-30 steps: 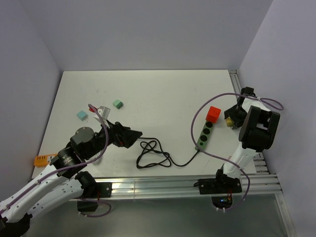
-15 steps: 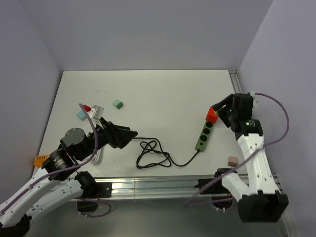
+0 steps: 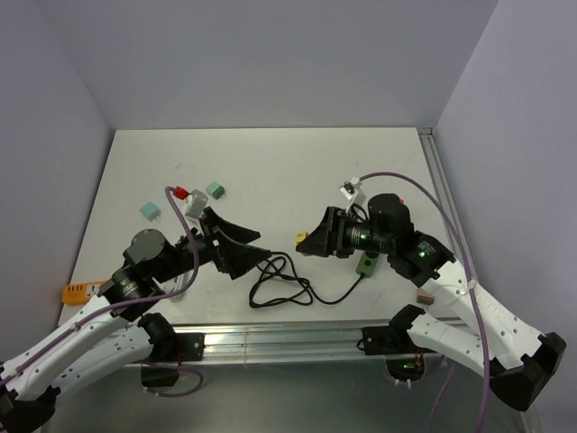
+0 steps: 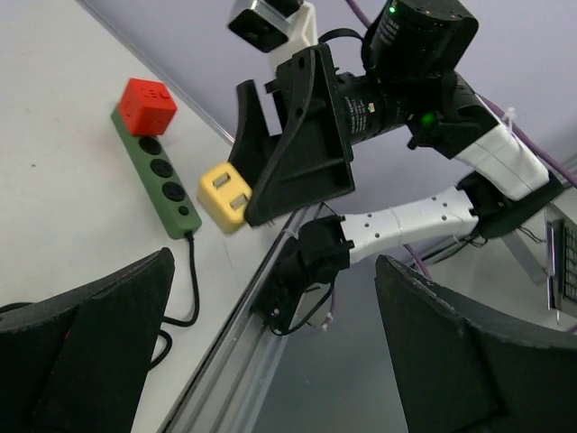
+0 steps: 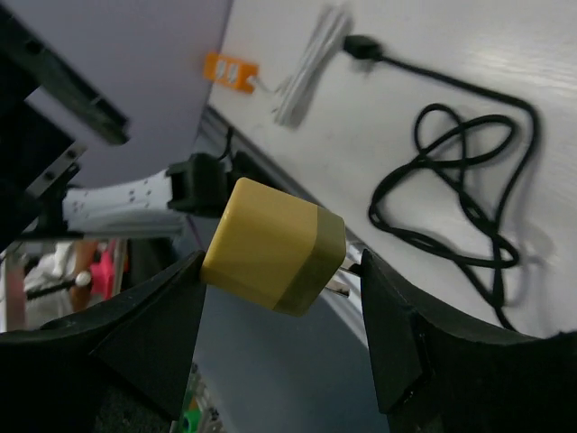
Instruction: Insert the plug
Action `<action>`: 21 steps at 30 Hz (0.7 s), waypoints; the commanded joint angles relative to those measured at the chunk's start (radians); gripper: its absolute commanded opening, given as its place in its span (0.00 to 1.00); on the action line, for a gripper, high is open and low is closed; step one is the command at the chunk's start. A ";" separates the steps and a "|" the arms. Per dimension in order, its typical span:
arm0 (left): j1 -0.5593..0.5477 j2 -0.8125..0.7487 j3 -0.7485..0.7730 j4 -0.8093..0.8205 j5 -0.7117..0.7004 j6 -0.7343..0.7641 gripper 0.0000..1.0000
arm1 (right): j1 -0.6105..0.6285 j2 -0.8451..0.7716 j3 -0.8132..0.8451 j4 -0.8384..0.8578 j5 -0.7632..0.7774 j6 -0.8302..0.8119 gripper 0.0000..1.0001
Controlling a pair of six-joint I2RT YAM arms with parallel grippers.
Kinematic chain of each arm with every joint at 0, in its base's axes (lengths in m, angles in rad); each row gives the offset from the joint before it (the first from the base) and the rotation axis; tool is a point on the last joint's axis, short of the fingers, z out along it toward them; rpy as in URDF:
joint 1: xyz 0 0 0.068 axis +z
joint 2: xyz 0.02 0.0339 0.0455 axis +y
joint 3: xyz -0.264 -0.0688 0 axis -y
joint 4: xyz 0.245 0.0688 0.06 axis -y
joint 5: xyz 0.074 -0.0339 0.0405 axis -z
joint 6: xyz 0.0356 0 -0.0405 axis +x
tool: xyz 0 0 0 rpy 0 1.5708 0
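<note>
My right gripper (image 3: 311, 242) is shut on a yellow plug (image 3: 304, 242) and holds it above the table, left of the power strip. In the right wrist view the plug (image 5: 275, 245) sits between my fingers (image 5: 153, 334) with its metal prongs toward the right finger. The green power strip (image 4: 158, 176) has a red cube plug (image 4: 147, 105) seated at its far end. In the top view only the strip's near end (image 3: 367, 263) shows under my right arm. My left gripper (image 3: 239, 253) is open and empty, facing the right gripper (image 4: 297, 153) and the yellow plug (image 4: 225, 194).
The strip's black cable (image 3: 279, 280) lies coiled between the arms. Two teal plugs (image 3: 215, 189) (image 3: 150, 210) lie at the back left, an orange piece (image 3: 77, 291) at the near left edge, a beige block (image 3: 424, 294) near the right arm's base. Aluminium rails (image 3: 288, 338) run along the near edge.
My right arm has swung from the table's right edge leftward over the power strip, carrying the yellow plug toward the middle. My left gripper has shifted slightly right and stayed open.
</note>
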 commanded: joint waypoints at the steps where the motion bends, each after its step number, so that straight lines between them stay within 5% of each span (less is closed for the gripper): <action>1: 0.002 0.012 -0.058 0.238 0.127 0.019 1.00 | 0.069 -0.042 -0.056 0.279 -0.200 0.043 0.00; 14: 0.001 -0.077 -0.321 0.792 0.137 0.084 1.00 | 0.108 -0.005 -0.024 0.574 -0.340 0.316 0.00; 21: -0.008 -0.023 -0.327 0.898 0.123 0.193 0.99 | 0.131 0.021 -0.027 0.650 -0.329 0.436 0.00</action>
